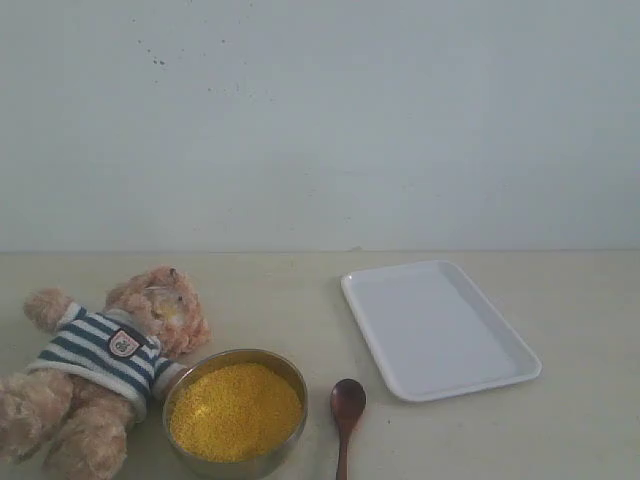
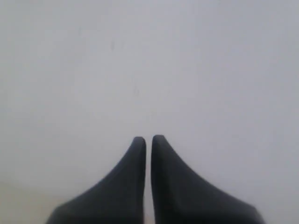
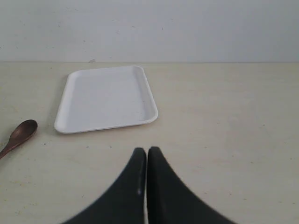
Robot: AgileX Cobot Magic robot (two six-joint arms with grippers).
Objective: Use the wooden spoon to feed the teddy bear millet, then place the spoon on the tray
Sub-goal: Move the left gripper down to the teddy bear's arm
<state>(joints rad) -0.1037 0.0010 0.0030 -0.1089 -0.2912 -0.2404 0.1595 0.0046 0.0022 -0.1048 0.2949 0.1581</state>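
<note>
Four things rest on the pale counter [image 1: 580, 440], which runs back to a plain light wall [image 1: 320, 120]. Largest is the white tray [image 1: 435, 325], lying flat to the right of the middle with its long sides slanting away towards the wall and its inside bare. Next comes the bear [image 1: 95, 370], sprawled on its back at the far left in its striped shirt, head up towards the wall and legs running out of the exterior view. Just beside its shirt, close enough that I cannot tell whether they touch, stands the round metal bowl [image 1: 297, 385], filled nearly to the rim with yellow millet [image 1: 235, 410]. Smallest is the dark spoon [image 1: 346, 410], flat on the counter between bowl and tray, near the bowl and clearly apart from the tray, its round end towards the wall and its handle cut off by the picture's edge. As for the arms, the left jaws are closed to a hairline slit with nothing between them, against a blurred pale background. The right jaws are pressed together too, also holding nothing, above bare counter, with the tray beyond their tips and the spoon's round end off to one side.
</note>
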